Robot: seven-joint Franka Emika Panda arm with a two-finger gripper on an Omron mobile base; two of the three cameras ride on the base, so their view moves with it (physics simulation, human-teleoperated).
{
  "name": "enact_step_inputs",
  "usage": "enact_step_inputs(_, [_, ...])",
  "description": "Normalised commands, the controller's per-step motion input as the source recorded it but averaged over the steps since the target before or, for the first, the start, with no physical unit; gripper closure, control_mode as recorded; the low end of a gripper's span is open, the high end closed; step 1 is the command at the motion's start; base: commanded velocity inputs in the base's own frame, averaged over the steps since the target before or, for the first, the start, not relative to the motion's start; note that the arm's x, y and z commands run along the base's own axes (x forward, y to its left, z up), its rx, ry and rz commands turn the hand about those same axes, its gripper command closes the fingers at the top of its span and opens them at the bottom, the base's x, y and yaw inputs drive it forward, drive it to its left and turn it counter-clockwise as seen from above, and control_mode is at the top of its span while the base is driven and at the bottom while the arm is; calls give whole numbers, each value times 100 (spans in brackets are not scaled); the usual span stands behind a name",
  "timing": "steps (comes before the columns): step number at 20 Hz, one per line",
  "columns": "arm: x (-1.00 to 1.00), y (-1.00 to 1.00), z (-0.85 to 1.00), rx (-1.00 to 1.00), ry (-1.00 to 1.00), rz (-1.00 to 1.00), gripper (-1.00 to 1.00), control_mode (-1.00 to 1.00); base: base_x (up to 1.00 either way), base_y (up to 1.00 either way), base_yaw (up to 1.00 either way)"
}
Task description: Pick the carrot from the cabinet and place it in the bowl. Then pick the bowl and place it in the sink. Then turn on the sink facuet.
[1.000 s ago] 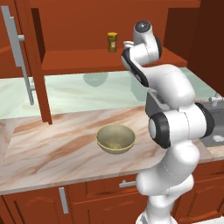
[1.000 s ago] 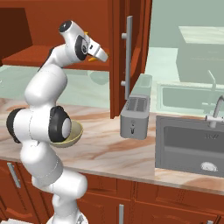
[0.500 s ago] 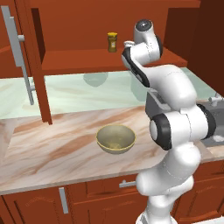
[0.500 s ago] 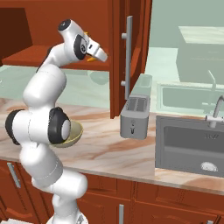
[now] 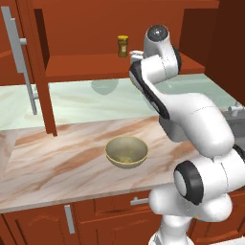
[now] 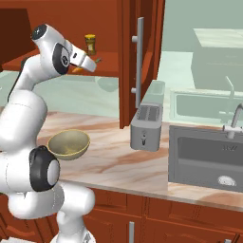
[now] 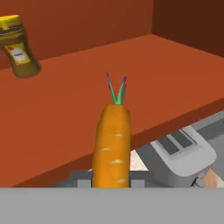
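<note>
cabinet [image 6: 128, 57] shelf, gripper [image 6: 93, 62] clamping carrot [image 7: 113, 146] (lifted)

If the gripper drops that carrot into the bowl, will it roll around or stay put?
The carrot looks round, tapered and smooth, so it would probably roll in an arc on a flat surface. Inside the bowl, whose walls curve up to a thin rim, it should likely settle at the bottom. It looks stiff, so it should not flop.

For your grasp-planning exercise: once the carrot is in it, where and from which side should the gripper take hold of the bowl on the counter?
Grip the bowl by its thin rim, coming straight down from above with one finger inside and one outside. It sits upright and open on the counter, and is probably too wide to span whole. The near rim looks easiest to reach.
</note>
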Motion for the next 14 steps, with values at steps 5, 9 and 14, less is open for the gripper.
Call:
enact_step_inputs(5, [-100,39,0,-1,-4,8,100,-100,0,0,0])
enact_step_inputs(9, [-100,29,-12,0,0,6,100,-100,0,0,0])
enact_step_inputs(14, [-100,27,-48,-4,5,5,100,-100,0,0,0])
